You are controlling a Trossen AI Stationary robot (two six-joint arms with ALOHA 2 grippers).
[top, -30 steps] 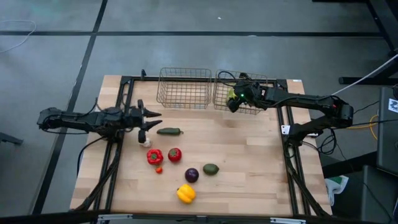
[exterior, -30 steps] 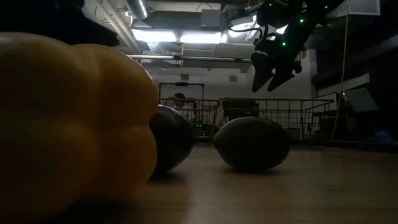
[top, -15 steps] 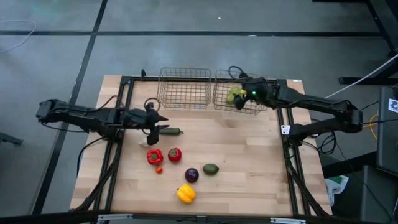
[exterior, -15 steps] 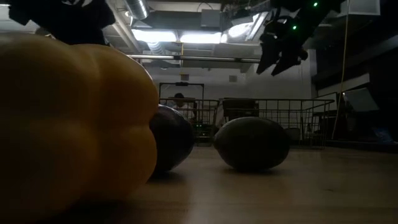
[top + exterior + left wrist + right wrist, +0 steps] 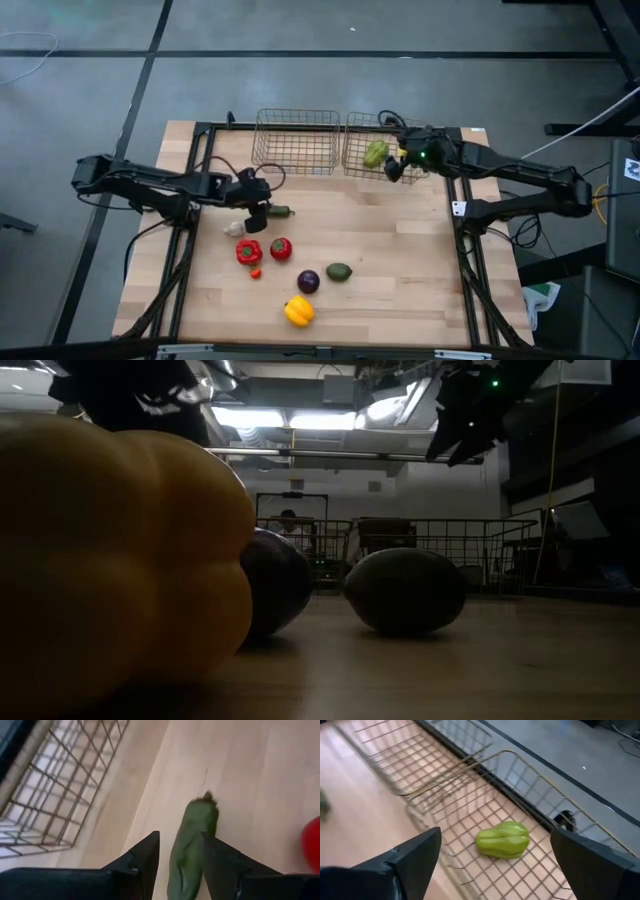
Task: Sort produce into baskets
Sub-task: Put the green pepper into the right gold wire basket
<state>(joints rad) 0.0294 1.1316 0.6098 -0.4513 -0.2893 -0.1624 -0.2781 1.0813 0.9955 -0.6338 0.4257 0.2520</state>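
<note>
Left gripper (image 5: pixel 179 865) low over the worktop (image 5: pixel 400 250), fingers (image 5: pixel 142 855) parted above the long dark green piece (image 5: pixel 192 837), not yet closed on it

Right gripper (image 5: pixel 495 865) above the right basket (image 5: pixel 352 160), fingers spread wide, holding nothing; light green piece (image 5: pixel 503 839) lying inside that basket

Left basket (image 5: pixel 296 141) beside it; red pepper (image 5: pixel 248 251), red tomato (image 5: pixel 281 248), purple ball (image 5: pixel 308 281), yellow pepper (image 5: pixel 298 311) on the worktop

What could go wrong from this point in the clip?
The left claw is still above the long green piece, which might pivot or slip when lifted. The red tomato and red pepper lie close by, so a low sweep could knock them. The right claw, open over the right basket holding the green pepper, could snag the wire rim.
</note>
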